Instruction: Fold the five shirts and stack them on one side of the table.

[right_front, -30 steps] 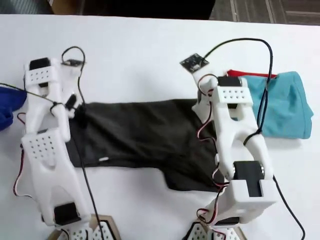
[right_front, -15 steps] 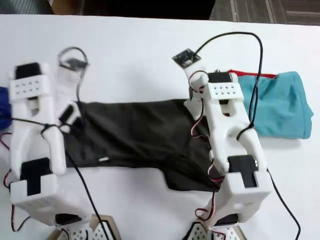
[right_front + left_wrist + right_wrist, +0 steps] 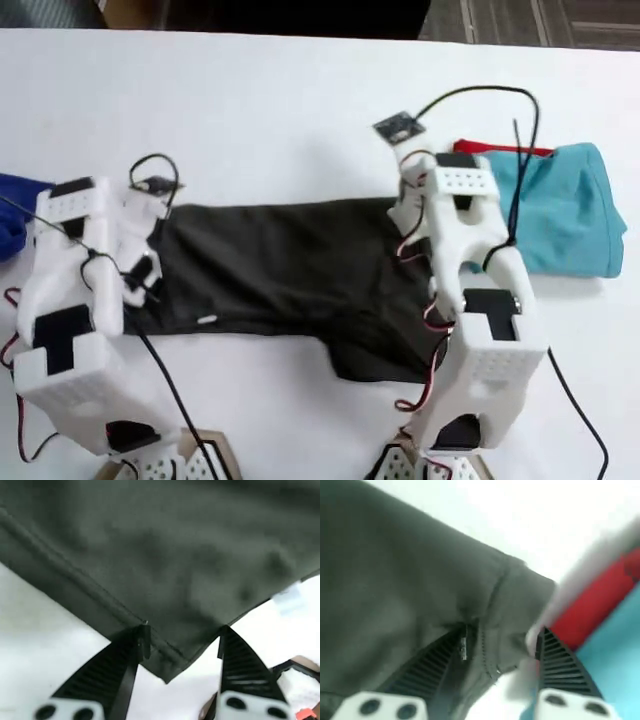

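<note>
On the tabletop (image 3: 300, 100), the left pincer (image 3: 182, 637) and right pincer (image 3: 502, 637) stand wide open over opposite ends of the dark shirt (image 3: 290, 265), clamping nothing.

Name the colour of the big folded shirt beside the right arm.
Teal folded shirt, clearest in high view.

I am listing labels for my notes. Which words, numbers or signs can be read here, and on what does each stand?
No text can be read.
White tag at the hem of the dark shirt: too blurred to read.
Small dark board at a cable's end: any print too small to read.
</note>
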`<action>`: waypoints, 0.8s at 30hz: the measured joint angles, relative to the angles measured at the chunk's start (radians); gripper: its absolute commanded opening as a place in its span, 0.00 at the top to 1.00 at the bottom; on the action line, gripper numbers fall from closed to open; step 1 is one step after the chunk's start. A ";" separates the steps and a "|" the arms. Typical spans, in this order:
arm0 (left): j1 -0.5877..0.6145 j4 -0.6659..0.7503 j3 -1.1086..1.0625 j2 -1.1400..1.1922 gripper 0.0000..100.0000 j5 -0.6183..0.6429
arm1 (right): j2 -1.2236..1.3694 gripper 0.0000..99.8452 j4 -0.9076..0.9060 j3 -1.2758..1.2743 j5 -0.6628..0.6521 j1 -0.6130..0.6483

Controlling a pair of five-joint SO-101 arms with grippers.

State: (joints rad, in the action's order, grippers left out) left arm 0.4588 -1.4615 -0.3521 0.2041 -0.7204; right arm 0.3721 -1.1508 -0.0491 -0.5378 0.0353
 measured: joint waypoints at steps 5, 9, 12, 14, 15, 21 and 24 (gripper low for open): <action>-0.009 -0.006 0.025 0.005 0.76 -0.005 | -0.028 0.78 -0.138 0.098 0.000 0.028; -0.060 -0.080 0.144 0.005 0.76 0.015 | -0.180 0.78 -0.267 0.121 -0.006 0.124; -0.080 -0.166 0.276 0.005 0.76 0.048 | -0.322 0.78 -0.384 0.103 -0.048 0.210; -0.103 -0.232 0.376 0.005 0.76 0.063 | -0.407 0.78 -0.439 0.054 -0.077 0.247; -0.115 -0.261 0.425 0.005 0.76 0.074 | -0.442 0.78 -0.460 0.020 -0.094 0.258; -0.129 -0.278 0.563 0.014 0.76 0.153 | -0.586 0.78 -0.463 -0.278 -0.184 0.267; -0.135 -0.201 0.500 0.014 0.76 0.181 | -0.618 0.78 -0.370 -0.431 -0.195 0.267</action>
State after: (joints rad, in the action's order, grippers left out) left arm 0.3237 -1.6625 0.1481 0.2179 -0.5393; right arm -0.2463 -1.5205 -0.4803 -0.7327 0.3023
